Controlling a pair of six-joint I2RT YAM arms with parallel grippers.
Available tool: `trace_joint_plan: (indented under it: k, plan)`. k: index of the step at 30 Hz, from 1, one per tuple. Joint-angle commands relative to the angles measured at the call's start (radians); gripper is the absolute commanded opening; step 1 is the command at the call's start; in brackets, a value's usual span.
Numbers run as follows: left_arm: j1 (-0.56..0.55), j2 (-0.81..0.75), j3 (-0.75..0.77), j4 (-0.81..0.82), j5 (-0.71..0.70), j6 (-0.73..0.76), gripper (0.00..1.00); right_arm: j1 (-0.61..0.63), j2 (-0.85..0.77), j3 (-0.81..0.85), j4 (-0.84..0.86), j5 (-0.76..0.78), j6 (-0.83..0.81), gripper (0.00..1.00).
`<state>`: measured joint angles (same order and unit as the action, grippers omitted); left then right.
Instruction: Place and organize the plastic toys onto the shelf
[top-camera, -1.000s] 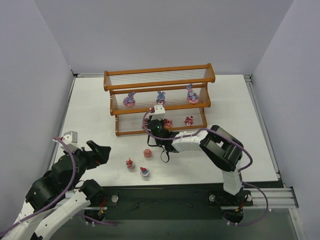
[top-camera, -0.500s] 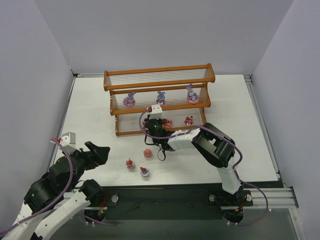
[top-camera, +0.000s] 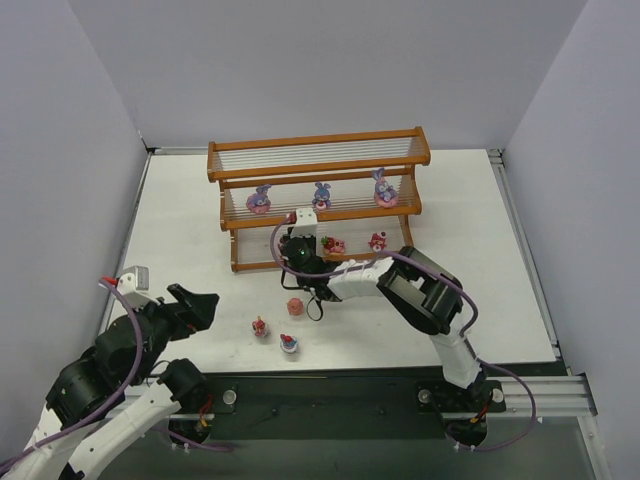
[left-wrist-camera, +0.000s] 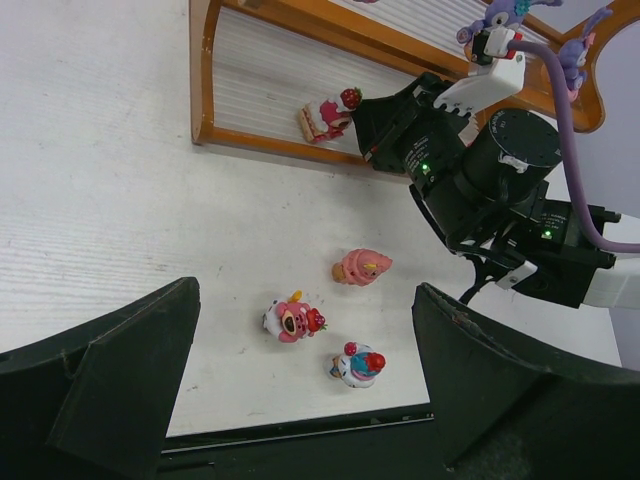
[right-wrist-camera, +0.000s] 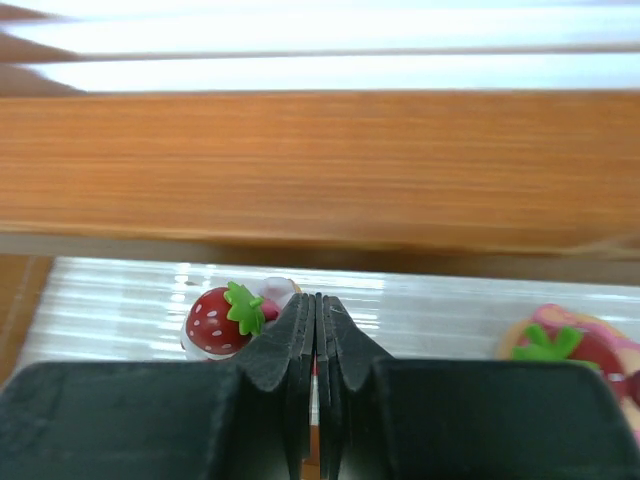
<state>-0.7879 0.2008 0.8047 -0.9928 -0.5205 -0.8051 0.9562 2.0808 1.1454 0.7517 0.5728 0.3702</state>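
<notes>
Orange-brown wooden shelf (top-camera: 318, 143): a strawberry-topped pink plastic cake (right-wrist-camera: 222, 318) is apparently being nudged into line by the right gripper (right-wrist-camera: 316, 300), closed tight and empty; the left gripper (left-wrist-camera: 305, 300) is being held wide open, empty.

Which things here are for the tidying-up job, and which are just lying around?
For the job:
- shelf
- three purple bunnies on its middle tier
- cake toys on its bottom tier
- three loose toys on the table

Just there:
- white table
- purple cable on the arm
</notes>
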Motion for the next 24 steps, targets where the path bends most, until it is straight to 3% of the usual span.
trace_joint_plan:
  k: [1, 14, 24]
  plan:
    - [-0.011, -0.015, 0.031, 0.0, -0.023, -0.008, 0.97, 0.05, 0.027, 0.083, 0.0, 0.085, 0.032, 0.0]
    - [-0.037, -0.041, 0.034, -0.017, -0.049, -0.025, 0.97, 0.082, 0.042, 0.172, -0.161, 0.19, 0.179, 0.0]
    - [-0.059, -0.06, 0.034, -0.027, -0.072, -0.043, 0.97, 0.055, -0.067, 0.068, -0.212, 0.136, 0.269, 0.0]
